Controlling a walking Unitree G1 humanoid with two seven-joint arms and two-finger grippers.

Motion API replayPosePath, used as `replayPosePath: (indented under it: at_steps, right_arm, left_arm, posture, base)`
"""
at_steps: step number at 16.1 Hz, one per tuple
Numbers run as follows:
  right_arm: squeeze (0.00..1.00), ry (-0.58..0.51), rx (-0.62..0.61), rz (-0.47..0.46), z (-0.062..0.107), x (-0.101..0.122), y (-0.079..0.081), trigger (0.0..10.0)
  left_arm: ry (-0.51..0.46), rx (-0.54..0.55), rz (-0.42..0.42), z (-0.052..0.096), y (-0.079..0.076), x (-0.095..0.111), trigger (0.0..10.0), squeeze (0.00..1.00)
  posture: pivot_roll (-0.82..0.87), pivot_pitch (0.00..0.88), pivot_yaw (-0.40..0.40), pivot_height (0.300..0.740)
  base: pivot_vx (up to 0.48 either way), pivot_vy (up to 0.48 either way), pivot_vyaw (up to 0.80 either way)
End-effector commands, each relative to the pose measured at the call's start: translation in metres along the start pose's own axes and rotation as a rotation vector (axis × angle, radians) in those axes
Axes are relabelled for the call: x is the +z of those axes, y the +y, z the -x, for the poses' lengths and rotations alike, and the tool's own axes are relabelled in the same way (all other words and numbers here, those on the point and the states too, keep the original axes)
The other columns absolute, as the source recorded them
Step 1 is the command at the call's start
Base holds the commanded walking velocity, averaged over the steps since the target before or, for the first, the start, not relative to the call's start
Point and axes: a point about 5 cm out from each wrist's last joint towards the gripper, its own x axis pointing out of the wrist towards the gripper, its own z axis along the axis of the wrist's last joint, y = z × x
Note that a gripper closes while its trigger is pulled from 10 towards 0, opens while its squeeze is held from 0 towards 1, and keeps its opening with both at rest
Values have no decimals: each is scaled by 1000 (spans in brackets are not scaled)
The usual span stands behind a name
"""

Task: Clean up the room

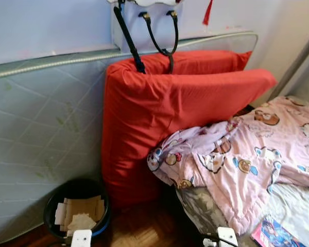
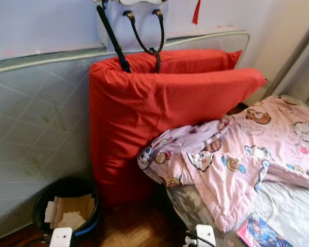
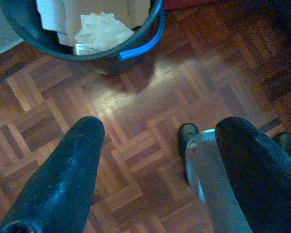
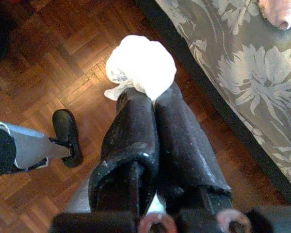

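A crumpled white paper wad sits pinched between the tips of my right gripper, which is shut on it above the parquet floor beside the bed's edge. A black waste bin with a blue band stands on the floor against the mattress and holds cardboard pieces and crumpled paper. My left gripper hangs open over the floor just short of the bin, with nothing between its fingers.
A grey quilted mattress leans on the wall. Red cushions stand against it, with a white bag with black handles on top. A pink cartoon blanket spills off the bed, and a colourful book lies at its corner.
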Motion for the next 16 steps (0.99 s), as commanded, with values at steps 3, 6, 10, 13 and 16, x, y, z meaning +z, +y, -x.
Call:
replayPosePath:
  at_steps: [3,6,10,13,16]
  right_arm:
    - [0,-2,-20,5,1,1,-7,10000]
    - [0,-2,-19,5,1,1,-7,10000]
    - [0,-1,-19,4,1,1,-7,10000]
    - [0,0,-19,4,1,1,-7,10000]
    - [0,0,-18,4,1,1,-6,10000]
  left_arm:
    - [16,-16,-6,1,-7,-5,10000,0]
    - [19,-16,-8,1,-7,-5,10000,0]
    - [19,-16,-9,1,-5,-5,10000,0]
    - [15,-16,-13,1,-5,-4,10000,0]
    - [15,-17,-13,1,-5,-4,10000,0]
  posture:
    - [69,0,-79,711]
    - [71,0,-80,711]
    - [70,0,-78,711]
    - [70,0,-76,711]
    - [71,0,-77,711]
  base:
    - [0,105,0]
    - [0,317,0]
    - [0,321,0]
    - [0,320,0]
    - [0,215,0]
